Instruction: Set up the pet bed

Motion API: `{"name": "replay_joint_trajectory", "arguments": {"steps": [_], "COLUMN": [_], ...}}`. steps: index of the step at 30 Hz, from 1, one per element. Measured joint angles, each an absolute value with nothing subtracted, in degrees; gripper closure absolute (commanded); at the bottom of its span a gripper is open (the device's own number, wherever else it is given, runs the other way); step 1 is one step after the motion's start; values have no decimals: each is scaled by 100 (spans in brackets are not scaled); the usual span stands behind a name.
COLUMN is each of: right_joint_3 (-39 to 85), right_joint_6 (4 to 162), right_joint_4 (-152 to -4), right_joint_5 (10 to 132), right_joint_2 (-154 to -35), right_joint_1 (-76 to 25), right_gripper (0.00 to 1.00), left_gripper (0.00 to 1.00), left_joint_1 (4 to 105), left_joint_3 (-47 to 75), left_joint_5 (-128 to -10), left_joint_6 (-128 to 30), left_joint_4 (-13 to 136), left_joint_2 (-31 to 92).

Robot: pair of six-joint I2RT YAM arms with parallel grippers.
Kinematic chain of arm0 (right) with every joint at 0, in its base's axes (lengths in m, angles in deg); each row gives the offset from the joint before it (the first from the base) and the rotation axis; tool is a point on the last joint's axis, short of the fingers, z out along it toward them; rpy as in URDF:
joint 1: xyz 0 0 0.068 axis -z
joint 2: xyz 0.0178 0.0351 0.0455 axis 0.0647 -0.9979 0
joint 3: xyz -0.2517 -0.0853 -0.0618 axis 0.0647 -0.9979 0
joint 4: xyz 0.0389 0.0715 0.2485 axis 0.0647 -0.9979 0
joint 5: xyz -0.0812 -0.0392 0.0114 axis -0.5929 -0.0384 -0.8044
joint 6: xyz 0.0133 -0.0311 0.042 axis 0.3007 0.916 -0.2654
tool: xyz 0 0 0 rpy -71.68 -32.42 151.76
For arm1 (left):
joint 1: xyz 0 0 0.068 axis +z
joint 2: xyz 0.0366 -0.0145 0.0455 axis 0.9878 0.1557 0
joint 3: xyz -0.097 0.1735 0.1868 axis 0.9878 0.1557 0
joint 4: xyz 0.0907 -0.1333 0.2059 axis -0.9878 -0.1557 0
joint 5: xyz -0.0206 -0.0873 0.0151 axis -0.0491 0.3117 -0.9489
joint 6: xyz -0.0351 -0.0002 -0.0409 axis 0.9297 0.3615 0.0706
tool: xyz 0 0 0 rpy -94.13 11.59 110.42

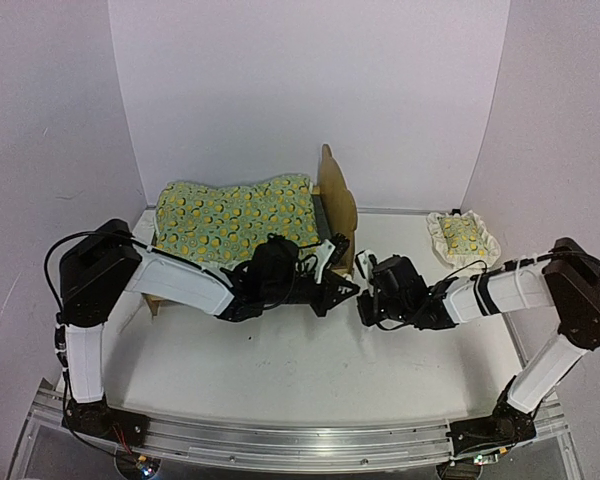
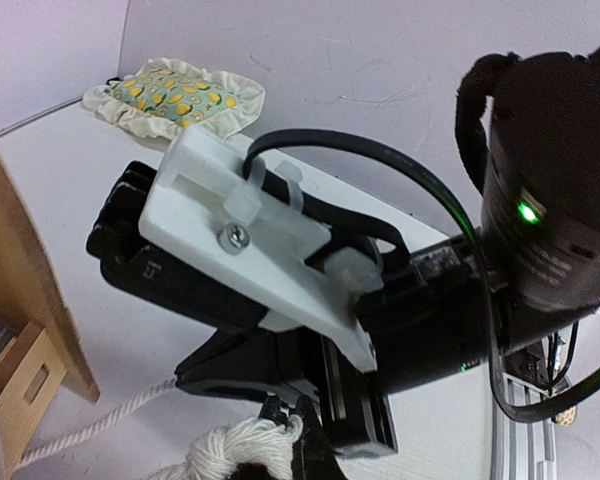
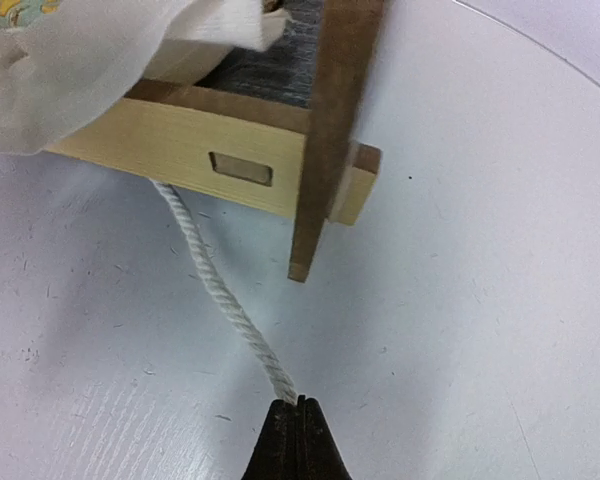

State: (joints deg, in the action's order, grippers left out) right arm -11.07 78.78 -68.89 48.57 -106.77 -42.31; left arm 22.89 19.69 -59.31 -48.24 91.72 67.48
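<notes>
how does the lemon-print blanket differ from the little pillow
Size: the blanket is far larger than the pillow.
Place: the blanket is spread over the pet bed, while the pillow lies on the table off to the right, apart from the bed.
Shape: the blanket is a long rumpled sheet; the pillow is a small squarish pad.
Both share the green-yellow lemon print.

The left arm (image 1: 180,278) and right arm (image 1: 500,292) are each built of white link shells between bulky matte-black joint housings, with thin black cables looping beside them. The right hand (image 3: 296,440) ends in dark, tapered fingers. Its black body carries a white printed plastic bracket (image 2: 195,200) fixed by a silver screw (image 2: 237,236), along with white zip ties, a thick black cable (image 2: 380,162) and a green indicator light (image 2: 526,212).
</notes>
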Motion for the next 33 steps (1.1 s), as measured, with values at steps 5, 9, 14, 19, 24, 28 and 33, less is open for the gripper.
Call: {"name": "replay_joint_trajectory", "arguments": {"steps": [5, 9, 14, 19, 24, 28, 33], "right_joint_3": [-1467, -1764, -2173, -2298, -2400, -2442, -2381], "right_joint_6": [7441, 7030, 6470, 6164, 6121, 6505, 7146], "right_joint_4": [-6817, -6749, -6644, -6579, -6574, -6651, -6664], "right_joint_5": [4756, 4735, 4595, 4485, 4520, 4940, 5609], "right_joint_2": [-10336, -10035, -9578, -9414, -9222, -8920, -8605], "right_joint_1": [-4231, -4229, -4229, -4218, -4222, -4231, -4222], "right_gripper": [100, 100, 100, 100, 100, 100, 100], "left_gripper": [100, 100, 100, 100, 100, 100, 100], "left_joint_1": [2206, 2127, 2036, 2022, 2022, 2031, 2016], "left_joint_3": [1177, 723, 194, -152, -173, 321, 1903], "left_joint_5": [-5658, -5498, -5271, -5070, -4989, -5146, -5513], "left_joint_6": [-4861, -4861, -4848, -4844, -4844, -4925, -5180], "left_joint_4": [9163, 9119, 9071, 9030, 8914, 8962, 8717], "left_joint_2": [7291, 7520, 7841, 8082, 8101, 7852, 6858]}}
